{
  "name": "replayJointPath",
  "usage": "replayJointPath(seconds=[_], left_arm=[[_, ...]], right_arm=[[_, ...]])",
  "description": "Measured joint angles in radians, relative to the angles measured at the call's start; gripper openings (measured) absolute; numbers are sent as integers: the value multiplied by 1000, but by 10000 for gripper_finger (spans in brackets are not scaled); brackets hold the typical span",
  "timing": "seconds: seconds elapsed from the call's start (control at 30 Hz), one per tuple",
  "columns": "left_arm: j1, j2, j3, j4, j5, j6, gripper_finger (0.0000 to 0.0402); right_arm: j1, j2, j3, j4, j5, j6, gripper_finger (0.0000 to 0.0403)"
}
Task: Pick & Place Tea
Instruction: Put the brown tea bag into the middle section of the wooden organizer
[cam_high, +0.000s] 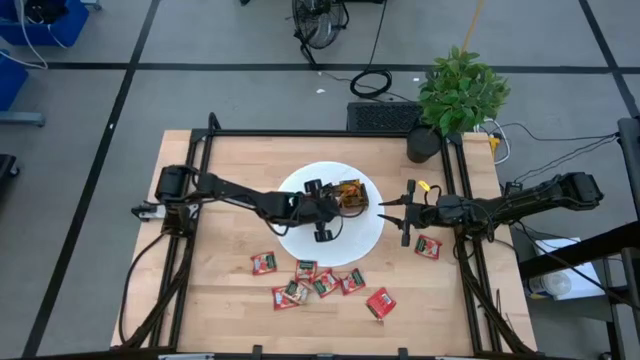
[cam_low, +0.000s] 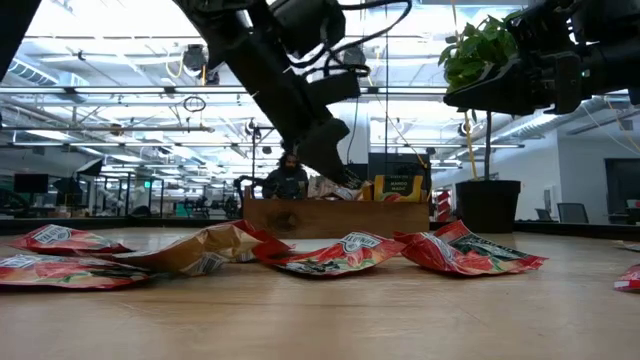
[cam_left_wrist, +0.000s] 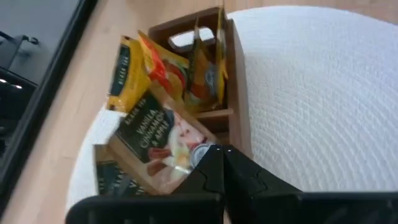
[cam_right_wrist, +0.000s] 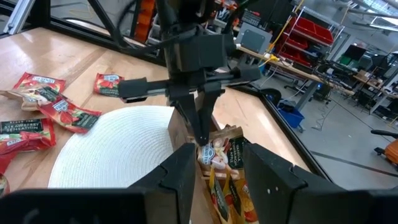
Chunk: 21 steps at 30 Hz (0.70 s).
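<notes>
1. Red tea sachets (cam_high: 318, 283) lie scattered along the front edge, one more (cam_high: 428, 246) toward the right edge.
2. Mid-worktop, left gripper (cam_high: 338, 203) pinches a dark sachet (cam_left_wrist: 163, 138) tight at the wooden tray (cam_high: 351, 194) on the white mat (cam_high: 362, 236).
3. Right gripper (cam_high: 392, 207) hovers nearby, fingers parted, holding nothing.

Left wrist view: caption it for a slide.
Left gripper shut on a vanilla tea sachet at the wooden tray.
</notes>
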Motion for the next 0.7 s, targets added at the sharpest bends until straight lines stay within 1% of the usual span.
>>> replayJointPath(seconds=[0.17,0.33,0.5,0.7], left_arm=[[18,29,0,-18,29,-30,1],[36,67,0,-13,20,-46,1],[32,69,0,-13,15,-46,1],[-3,31,-3,-35,22,-35,2]], right_arm=[[0,0,0,1,0,0,123],[0,0,0,1,0,0,123],[0,0,0,0,0,-1,123],[0,0,0,0,0,-1,123]])
